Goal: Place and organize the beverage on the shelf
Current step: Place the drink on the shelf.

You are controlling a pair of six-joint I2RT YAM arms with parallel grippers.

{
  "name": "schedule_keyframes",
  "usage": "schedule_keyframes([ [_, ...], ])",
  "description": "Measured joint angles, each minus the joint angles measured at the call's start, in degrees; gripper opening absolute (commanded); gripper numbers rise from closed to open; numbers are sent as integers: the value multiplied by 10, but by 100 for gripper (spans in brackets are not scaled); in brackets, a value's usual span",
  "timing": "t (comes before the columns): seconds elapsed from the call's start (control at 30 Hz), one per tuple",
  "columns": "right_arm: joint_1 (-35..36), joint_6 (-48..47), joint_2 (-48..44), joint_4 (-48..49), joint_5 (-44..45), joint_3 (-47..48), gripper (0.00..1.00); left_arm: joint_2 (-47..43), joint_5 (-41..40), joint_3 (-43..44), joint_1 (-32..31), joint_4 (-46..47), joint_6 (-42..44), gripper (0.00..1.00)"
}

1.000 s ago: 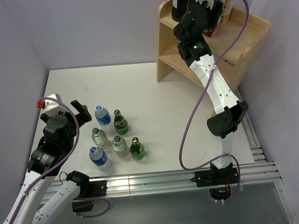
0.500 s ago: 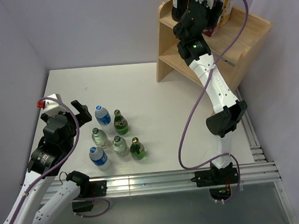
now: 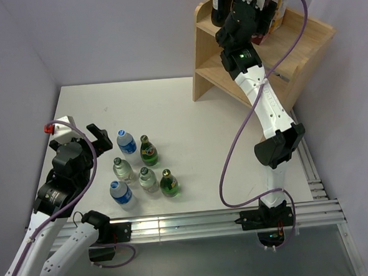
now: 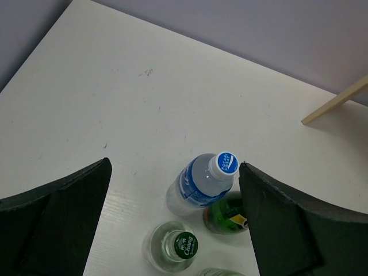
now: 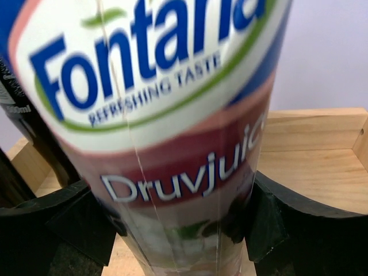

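Observation:
My right gripper (image 3: 256,26) is up at the top tier of the light wood shelf (image 3: 303,38), opening around a juice carton (image 5: 172,115) with a Fontana grape label. The black fingers (image 5: 276,221) are letting go of both sides of the carton. A dark cola bottle (image 3: 221,1) stands to its left on the same tier and the shelf is empty to its right. My left gripper (image 3: 99,138) is open and empty, above a blue-capped water bottle (image 4: 201,181), a green glass bottle (image 4: 225,215) and a clear green-capped bottle (image 4: 175,247).
Several bottles stand grouped on the white table at the front left: two blue-capped water bottles (image 3: 126,142), green glass ones (image 3: 148,151) and clear ones (image 3: 148,179). The shelf's lower tier (image 3: 214,73) is partly hidden by my right arm. A purple wall stands close on the right.
My right gripper has stayed almost in place over the shelf's top tier with the carton. The left arm and the table bottles have not moved.

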Motion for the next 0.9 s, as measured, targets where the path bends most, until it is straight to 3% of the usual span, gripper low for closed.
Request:
schedule_keyframes([
  [0.9, -5, 71, 2, -35, 3, 6, 87, -3, 0, 0, 3, 0, 0, 99],
])
